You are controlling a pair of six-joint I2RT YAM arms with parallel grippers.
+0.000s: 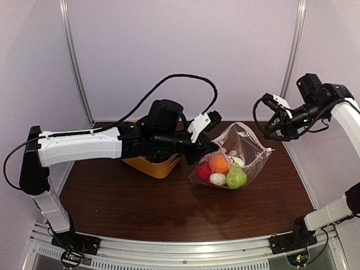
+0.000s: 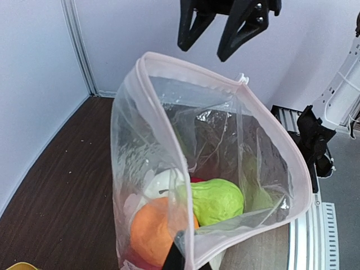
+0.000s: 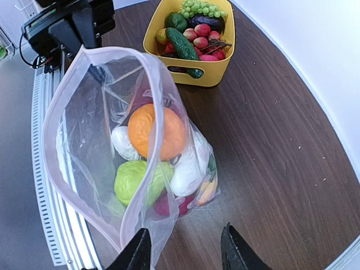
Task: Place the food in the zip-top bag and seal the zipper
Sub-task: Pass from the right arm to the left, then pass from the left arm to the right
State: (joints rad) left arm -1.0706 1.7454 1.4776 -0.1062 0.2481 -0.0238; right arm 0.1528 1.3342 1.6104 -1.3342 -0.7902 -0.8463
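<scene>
The left arm reaches across the table (image 1: pixel 140 208) from its left edge, passing in front of a yellow tub (image 1: pixel 154 167) that stands at the back, left of the middle. The tub holds a dark green cucumber (image 3: pixel 183 45), green grapes (image 3: pixel 202 8) and some small red pieces. Just right of the tub, the left gripper (image 1: pixel 207 147) is clamped tight on the rim of the zip-top bag (image 1: pixel 247 143). The bag stands right of centre with its bottom on the table and its mouth held up. The zipper (image 2: pixel 191 68) is unsealed and the mouth gapes wide. Low in the bag lie a red piece (image 1: pixel 203 171), an orange piece (image 1: pixel 220 163), a white piece (image 1: pixel 217 179) and a light green piece (image 1: pixel 236 177), all bunched together. Toward the back right corner, the right gripper (image 2: pixel 202 50) hangs above the far side of the bag's mouth. Its fingers are spread apart, grip nothing and do not touch the rim.
</scene>
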